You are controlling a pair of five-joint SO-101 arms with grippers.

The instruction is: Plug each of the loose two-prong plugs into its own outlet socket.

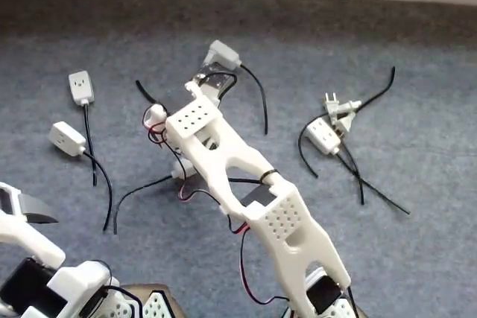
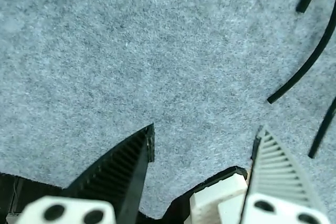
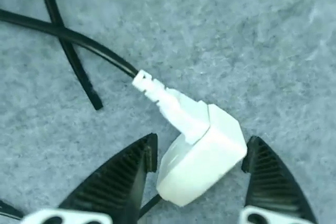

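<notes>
Right gripper (image 3: 201,153): fingers (image 3: 131,169) apart, one on each side of a white block (image 3: 202,156) lying on the grey tabletop (image 3: 273,51). Can't tell if either finger touches it. Can't tell plug or socket either, since its face is hidden. The strain relief end points away from the gripper. Its black cable (image 3: 63,32) runs to the upper left of the right wrist frame and crosses a second cable (image 3: 71,59) there.

In the high view the right arm (image 1: 223,154) spans from bottom right to upper centre, with the block partly beneath it.

Left gripper (image 2: 205,135): fingers wide apart, grey tabletop showing between them. Loose cable ends (image 2: 310,61) are in the upper right of the left wrist frame. The left arm (image 1: 22,236) sits in the lower left corner of the high view.

Other task parts, high view:
- Left side: upper socket (image 1: 80,87) and lower socket (image 1: 65,139). They are near each other but apart, each on its own black lead.
- Right side: two-prong plug (image 1: 339,106) with bare prongs pointing upper left, not inserted.
- Third socket (image 1: 324,135) just below the plug. Can't tell if they touch. Their leads cross below it.
</notes>
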